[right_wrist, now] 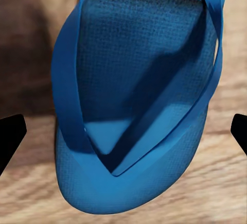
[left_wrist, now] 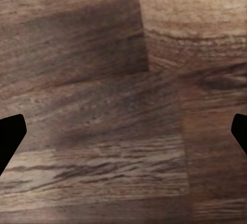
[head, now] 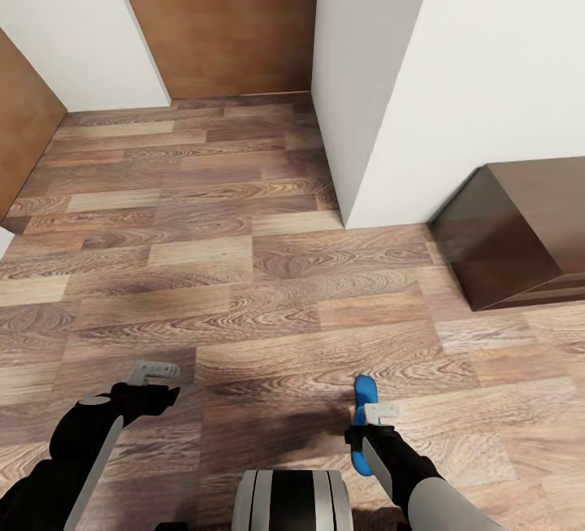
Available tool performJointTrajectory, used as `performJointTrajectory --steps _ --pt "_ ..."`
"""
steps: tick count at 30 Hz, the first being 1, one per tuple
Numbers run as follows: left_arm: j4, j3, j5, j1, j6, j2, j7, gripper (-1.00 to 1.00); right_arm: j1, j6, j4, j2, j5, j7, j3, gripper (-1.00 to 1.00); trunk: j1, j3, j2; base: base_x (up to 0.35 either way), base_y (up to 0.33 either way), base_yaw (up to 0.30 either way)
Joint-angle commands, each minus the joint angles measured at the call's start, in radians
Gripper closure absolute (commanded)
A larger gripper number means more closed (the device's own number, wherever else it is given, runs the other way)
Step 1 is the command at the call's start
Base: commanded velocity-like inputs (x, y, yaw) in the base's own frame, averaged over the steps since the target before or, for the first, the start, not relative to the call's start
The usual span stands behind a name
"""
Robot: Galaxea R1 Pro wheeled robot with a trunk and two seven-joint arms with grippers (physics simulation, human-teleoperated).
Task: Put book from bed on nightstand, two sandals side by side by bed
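Your right gripper [head: 367, 417] is open over a blue sandal [head: 365, 393]; left fingers [left_wrist: 10, 136] apart over floor [head: 244, 271], nightstand [head: 520, 230] beyond the sandal.

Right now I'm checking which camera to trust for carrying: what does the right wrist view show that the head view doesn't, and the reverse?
Right wrist view alone: the blue sandal's textured footbed and V-shaped straps, close up between the finger tips.
Head view alone: the right gripper open over that sandal on the floor, the left gripper empty, a dark brown cabinet, white walls and a brown door.
Both: the sandal on wood planks.
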Motion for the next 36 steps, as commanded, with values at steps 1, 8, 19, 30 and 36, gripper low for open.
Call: performJointTrajectory --steps 1,8,19,30,36 --pt "-0.001 0.001 0.001 0.0 0.005 0.0 -0.003 -1.0 0.0 0.006 -0.002 0.0 -0.001 -0.004 0.001 -1.0 0.0 -0.001 0.0 0.0 0.0 0.0" --pt "-0.001 0.001 0.002 0.0 0.004 0.0 -0.003 -1.0 0.0 0.005 -0.003 0.0 -0.001 -0.004 0.001 -1.0 0.0 -0.001 0.0 0.0 0.0 0.0" --pt "-0.001 0.001 0.002 0.0 0.004 0.0 -0.003 -1.0 -0.002 0.006 -0.012 0.0 0.0 -0.004 0.001 -1.0 0.0 -0.001 0.0 0.0 0.0 0.0" --pt "-0.001 0.001 0.001 0.0 0.004 0.0 -0.003 -1.0 -0.01 0.006 -0.012 0.0 0.001 -0.004 0.001 -1.0 0.002 -0.02 -0.001 0.0 0.0 0.0" --pt "-0.001 0.001 0.001 0.0 0.004 -0.001 -0.003 -1.0 -0.013 0.006 -0.011 0.0 0.001 -0.004 0.001 -1.0 0.002 -0.02 -0.001 0.0 0.0 0.0"
